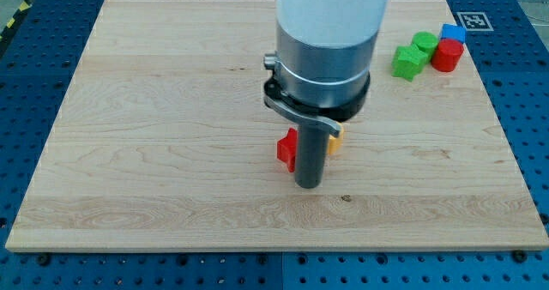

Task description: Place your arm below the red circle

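The red circle is a red round block near the board's top right, in a tight cluster with other blocks. My tip rests on the board near the middle, far to the lower left of the red circle. A second red block, its shape partly hidden, sits right at the rod's left side. A yellow block peeks out at the rod's right side, mostly hidden.
Two green blocks lie just left of the red circle, and a blue block lies just above it. The wooden board sits on a blue perforated table. The arm's wide body hides the board's top centre.
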You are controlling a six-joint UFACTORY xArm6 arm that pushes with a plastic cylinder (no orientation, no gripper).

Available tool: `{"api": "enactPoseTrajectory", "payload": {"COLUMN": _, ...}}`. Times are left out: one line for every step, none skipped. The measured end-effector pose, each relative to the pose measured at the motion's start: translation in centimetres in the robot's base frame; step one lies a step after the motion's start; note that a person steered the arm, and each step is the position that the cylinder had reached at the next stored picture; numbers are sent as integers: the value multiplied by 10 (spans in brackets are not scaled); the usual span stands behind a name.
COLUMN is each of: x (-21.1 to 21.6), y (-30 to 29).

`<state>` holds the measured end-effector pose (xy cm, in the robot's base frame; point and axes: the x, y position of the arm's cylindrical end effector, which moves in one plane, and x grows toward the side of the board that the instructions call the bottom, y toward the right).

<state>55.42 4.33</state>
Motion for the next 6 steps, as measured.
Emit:
{"api": "enactPoseTrajectory", "payload": {"x": 28, "y": 58}}
{"api": "enactPoseTrajectory", "payload": {"x": 42, "y": 139}}
{"api": "enactPoseTrajectory", "payload": {"x": 17, "y": 217}}
{"api": "enactPoseTrajectory", "payload": {"x": -36, "y": 273}}
{"api": "enactPoseTrajectory", "payload": {"x": -96, "y": 290}}
{"api": "enactPoseTrajectory", "payload": {"x": -140, "y": 288}}
